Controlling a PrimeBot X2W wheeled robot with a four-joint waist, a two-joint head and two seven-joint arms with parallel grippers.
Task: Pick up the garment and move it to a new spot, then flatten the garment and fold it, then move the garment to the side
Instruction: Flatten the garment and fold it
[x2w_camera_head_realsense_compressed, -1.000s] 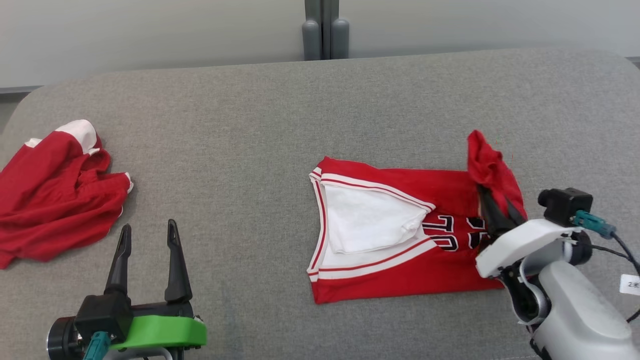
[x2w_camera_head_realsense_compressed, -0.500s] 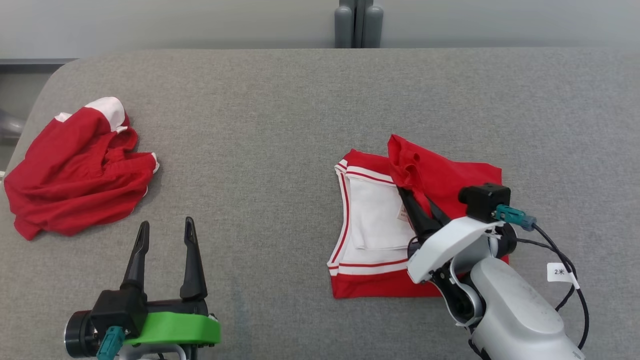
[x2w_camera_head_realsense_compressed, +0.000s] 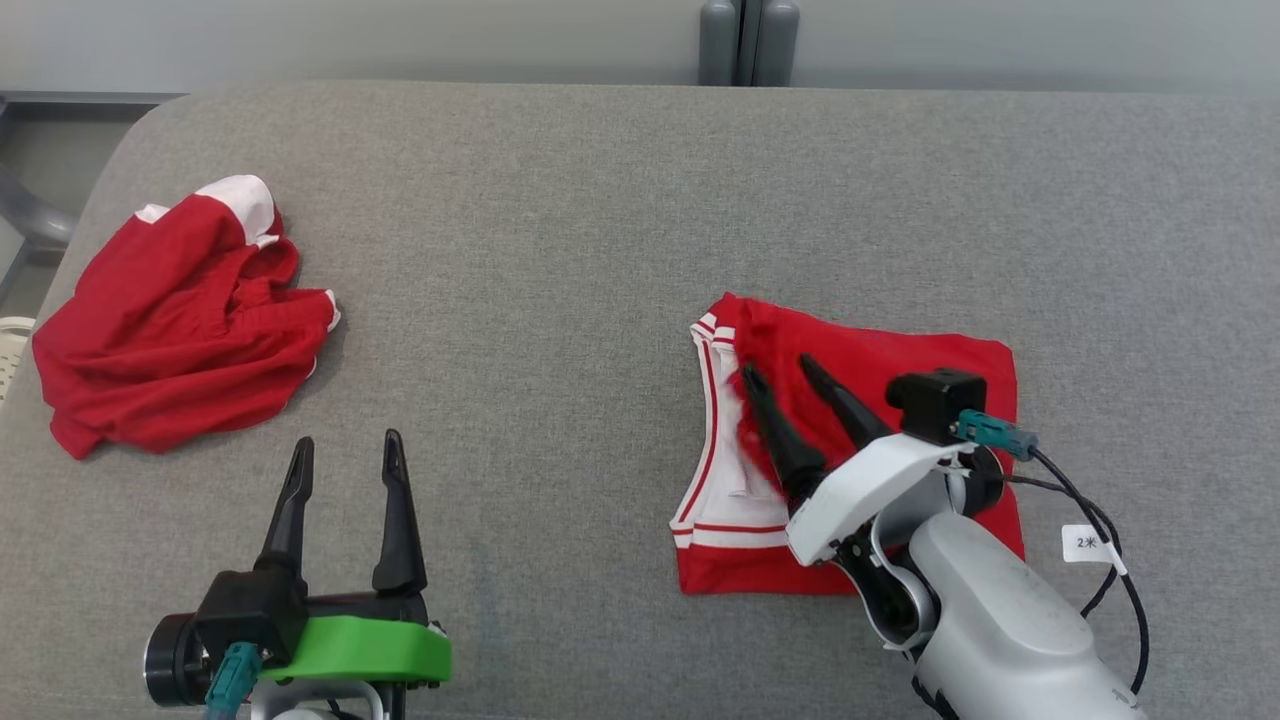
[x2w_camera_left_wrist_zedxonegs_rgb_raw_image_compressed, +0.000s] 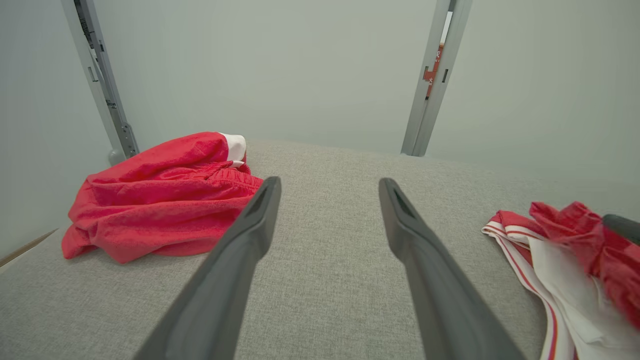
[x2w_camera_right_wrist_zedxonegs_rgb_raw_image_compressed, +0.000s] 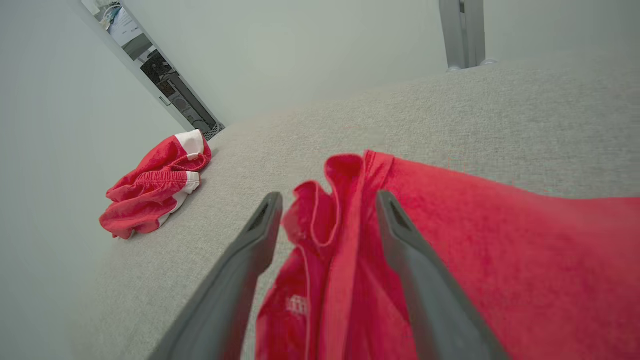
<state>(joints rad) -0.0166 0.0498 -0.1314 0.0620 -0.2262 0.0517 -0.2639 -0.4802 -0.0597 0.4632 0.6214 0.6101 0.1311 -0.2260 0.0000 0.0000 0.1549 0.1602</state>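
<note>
- The jersey lies on the gray table, at about 4 o'clock from the table's middle in the head view.
- It is folded into a rough rectangle, red side up. A white-and-red striped edge shows along its 9 o'clock side.
- The right gripper sits over the jersey's 10 o'clock corner, its fingers pointing toward 11 o'clock.
- Its jaws stand apart. In the right wrist view a ruffled fold of the jersey rises loose between the two fingers, and neither finger pinches it.
- The left gripper is at 7 o'clock, over bare table, well apart from any cloth.
- Its jaws are spread wide and hold nothing, which the left wrist view also shows.
- A crumpled red heap with a white patch lies at 9 o'clock, near the table's edge and well apart from the jersey.
- A gray post stands behind the table at 12 o'clock.
</note>
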